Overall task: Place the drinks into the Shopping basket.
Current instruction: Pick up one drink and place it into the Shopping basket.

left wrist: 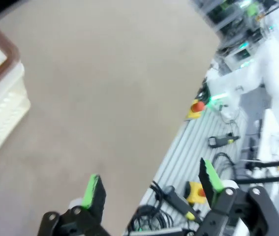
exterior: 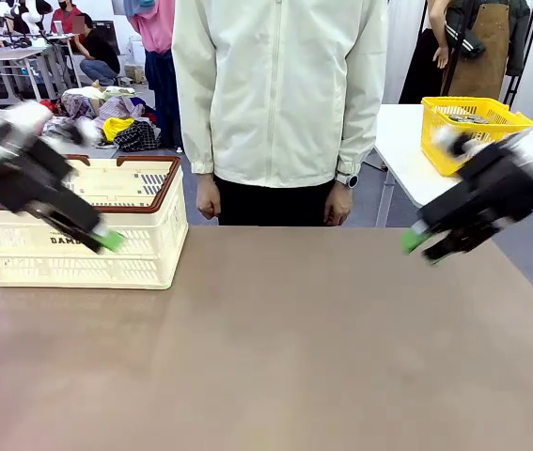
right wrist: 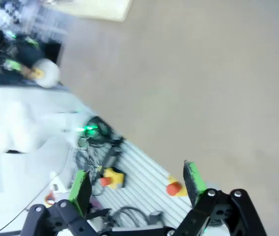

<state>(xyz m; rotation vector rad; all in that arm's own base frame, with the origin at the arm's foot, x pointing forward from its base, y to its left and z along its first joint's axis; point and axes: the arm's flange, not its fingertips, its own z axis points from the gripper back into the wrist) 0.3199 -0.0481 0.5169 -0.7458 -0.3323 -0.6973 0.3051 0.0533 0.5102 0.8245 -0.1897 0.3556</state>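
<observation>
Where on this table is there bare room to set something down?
The table is bare from the basket at its far left across to the right edge and forward to the near edge. Tightest at the far left, where the left claw hangs before the basket; the right claw hangs at the right edge.

Table: you have a plain brown table (exterior: 275,348) spanning the front view, with a person standing at its far edge.
Far left: you see the shopping basket (exterior: 153,254), cream lattice with a dark brown rim, standing upright on the table, its printed side towards you.
Left wrist view: you see the shopping basket's corner at the picture's left edge, resting on the table.
Far right: you see a white table (exterior: 402,155) carrying a yellow basket (exterior: 463,127).
</observation>
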